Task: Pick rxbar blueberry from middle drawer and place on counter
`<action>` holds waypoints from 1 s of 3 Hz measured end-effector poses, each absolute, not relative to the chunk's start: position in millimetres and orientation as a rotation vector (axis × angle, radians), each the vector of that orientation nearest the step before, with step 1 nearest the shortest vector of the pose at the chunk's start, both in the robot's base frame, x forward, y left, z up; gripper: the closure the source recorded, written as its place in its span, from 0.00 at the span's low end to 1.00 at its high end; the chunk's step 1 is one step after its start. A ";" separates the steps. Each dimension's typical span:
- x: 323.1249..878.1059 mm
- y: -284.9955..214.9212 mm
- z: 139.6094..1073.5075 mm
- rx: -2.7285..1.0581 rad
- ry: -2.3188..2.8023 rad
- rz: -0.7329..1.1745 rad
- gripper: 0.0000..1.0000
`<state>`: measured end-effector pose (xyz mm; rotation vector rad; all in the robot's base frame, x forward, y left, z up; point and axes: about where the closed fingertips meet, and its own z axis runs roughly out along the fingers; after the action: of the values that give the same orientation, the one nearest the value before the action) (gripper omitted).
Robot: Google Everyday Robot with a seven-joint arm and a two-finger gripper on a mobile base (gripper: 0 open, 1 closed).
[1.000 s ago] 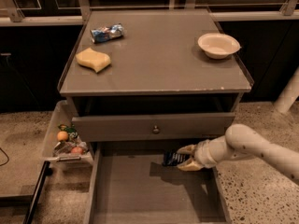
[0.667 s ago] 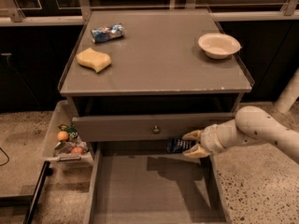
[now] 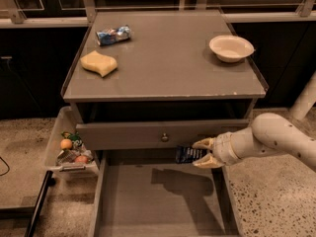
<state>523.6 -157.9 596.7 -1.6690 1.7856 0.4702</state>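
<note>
The cream gripper, over the grey-brown middle drawer, pinches the navy rxbar blueberry. The counter is grey with pale chips.

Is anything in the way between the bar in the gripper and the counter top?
The gripper holds the rxbar blueberry over the middle drawer, close to the closed drawer front and below the counter edge. Neither blocks a straight lift. The bowl, sponge and packet sit further back.

The gripper hangs over the open middle drawer — below the table near its front-right corner — jaws clamped on the rxbar blueberry.
</note>
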 end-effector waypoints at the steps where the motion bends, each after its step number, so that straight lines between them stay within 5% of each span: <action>1: 508.6 -154.0 642.0 -1.677 1.713 0.446 1.00; 3: 500.6 -147.5 762.3 -1.737 1.556 0.338 1.00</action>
<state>500.6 -147.5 762.3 -1.7369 1.5556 0.3375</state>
